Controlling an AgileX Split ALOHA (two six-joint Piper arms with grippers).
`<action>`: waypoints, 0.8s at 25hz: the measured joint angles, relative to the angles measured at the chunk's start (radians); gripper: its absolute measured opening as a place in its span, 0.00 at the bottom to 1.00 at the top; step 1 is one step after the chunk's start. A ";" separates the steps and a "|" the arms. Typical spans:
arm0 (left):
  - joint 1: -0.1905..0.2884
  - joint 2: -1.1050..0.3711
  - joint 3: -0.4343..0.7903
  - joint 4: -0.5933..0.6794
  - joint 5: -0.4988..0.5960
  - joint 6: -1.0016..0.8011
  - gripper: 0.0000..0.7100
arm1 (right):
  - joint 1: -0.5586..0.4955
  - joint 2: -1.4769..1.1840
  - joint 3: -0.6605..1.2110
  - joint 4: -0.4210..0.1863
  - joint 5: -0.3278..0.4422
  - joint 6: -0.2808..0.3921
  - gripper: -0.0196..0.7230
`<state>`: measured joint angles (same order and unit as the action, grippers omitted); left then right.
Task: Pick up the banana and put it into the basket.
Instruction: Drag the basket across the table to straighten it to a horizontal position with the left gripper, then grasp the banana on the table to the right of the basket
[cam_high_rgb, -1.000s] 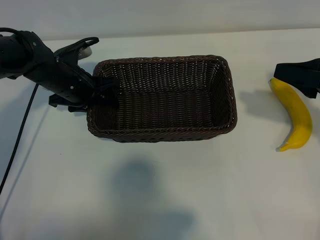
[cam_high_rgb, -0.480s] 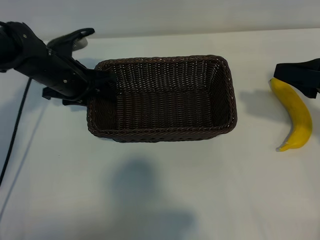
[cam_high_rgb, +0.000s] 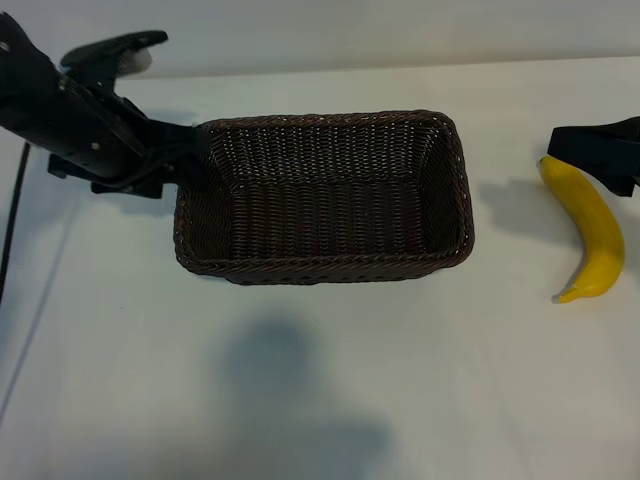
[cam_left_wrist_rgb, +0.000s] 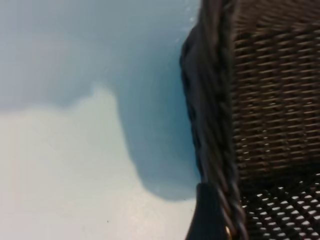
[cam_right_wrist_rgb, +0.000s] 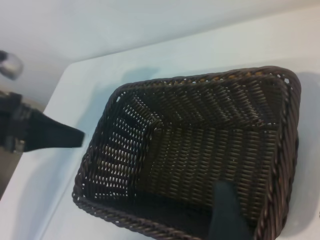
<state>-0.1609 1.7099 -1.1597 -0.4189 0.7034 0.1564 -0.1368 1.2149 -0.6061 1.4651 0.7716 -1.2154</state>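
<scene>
A dark woven basket (cam_high_rgb: 322, 195) sits mid-table, empty. The left gripper (cam_high_rgb: 185, 150) hangs at the basket's rim at the left arm's end, fingers spread fairly wide and gripping nothing — in the left wrist view one dark fingertip (cam_left_wrist_rgb: 207, 212) shows just beside the braided rim, not clamped on it.

The banana (cam_high_rgb: 590, 232) lies on the white table (cam_high_rgb: 320, 380), well apart from the basket on its far side from that hand. The right gripper (cam_high_rgb: 600, 152) hangs well above the table on the banana's side, partly out of view at the table's edge; its fingers stand moderately open, and they do not touch the fruit. Nothing is lifted.

As I read it, the picking step has not yet begun — the banana is untouched. The next move calls for the right gripper to settle its fingers across the banana's body, close, raise it, and carry it over the rim nearest that hand into the basket.
</scene>
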 joint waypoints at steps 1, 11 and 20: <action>0.000 -0.014 0.000 0.006 0.001 0.000 0.80 | 0.000 0.000 0.000 0.000 0.000 0.000 0.63; 0.000 -0.097 -0.001 0.157 0.146 -0.019 0.80 | 0.000 0.000 0.000 0.000 0.000 0.000 0.63; 0.000 -0.178 -0.002 0.397 0.267 -0.148 0.80 | 0.000 0.000 0.000 -0.009 0.000 0.000 0.63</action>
<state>-0.1609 1.5323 -1.1618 -0.0218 0.9704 0.0082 -0.1368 1.2149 -0.6061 1.4559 0.7716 -1.2154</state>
